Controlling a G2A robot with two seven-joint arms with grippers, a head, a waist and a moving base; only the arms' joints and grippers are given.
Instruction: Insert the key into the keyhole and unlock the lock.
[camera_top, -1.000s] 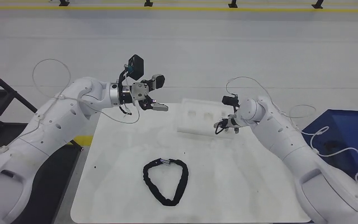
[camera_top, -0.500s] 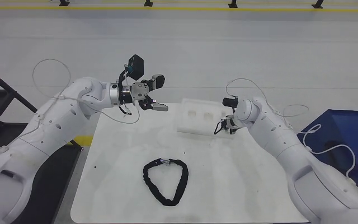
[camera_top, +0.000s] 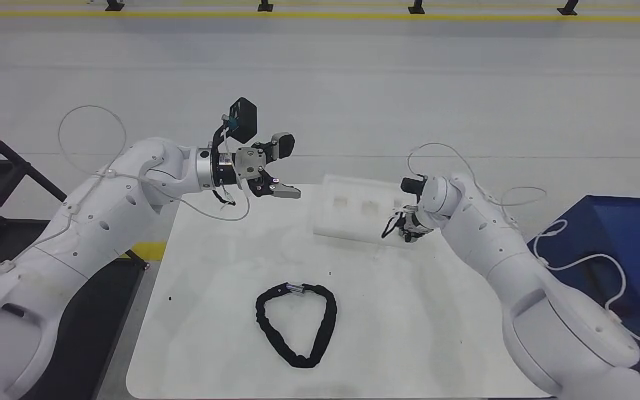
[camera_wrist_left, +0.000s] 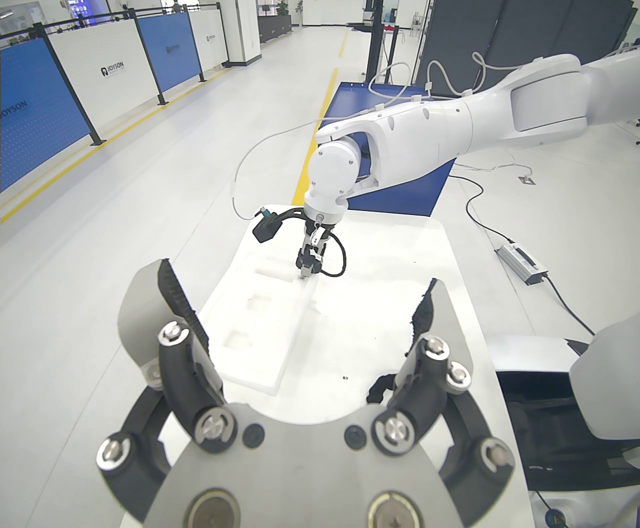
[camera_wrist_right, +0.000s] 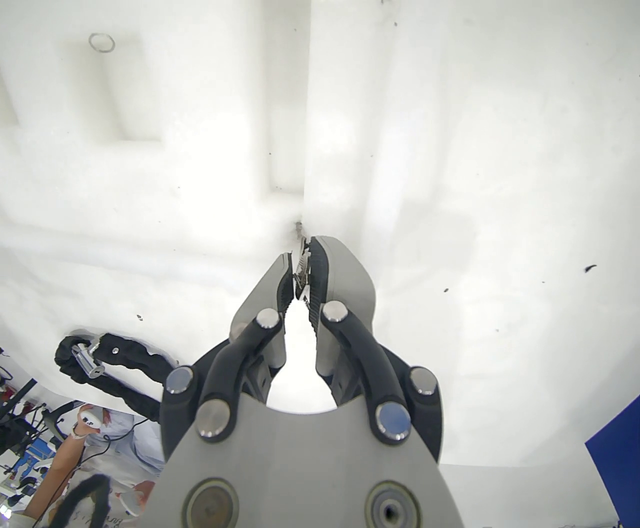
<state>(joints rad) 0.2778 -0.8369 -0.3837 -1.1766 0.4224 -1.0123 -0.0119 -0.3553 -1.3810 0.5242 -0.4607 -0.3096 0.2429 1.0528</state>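
Here, the small silver metal key (camera_wrist_right: 300, 270) is pinched in the right pincer (camera_wrist_right: 301, 252), which is clenched on it at the near right corner of the white foam tray with rectangular recesses (camera_top: 345, 212), at the far side of the white surface (camera_top: 430, 330). The black fabric-sleeved chain lock (camera_top: 264, 320) lies in a closed loop on the near middle of the surface, its silver cylinder (camera_top: 293, 291) on the far side, well apart from the key. The left pincer (camera_top: 287, 168) hangs released, fingers spread wide, above the surface's far left corner.
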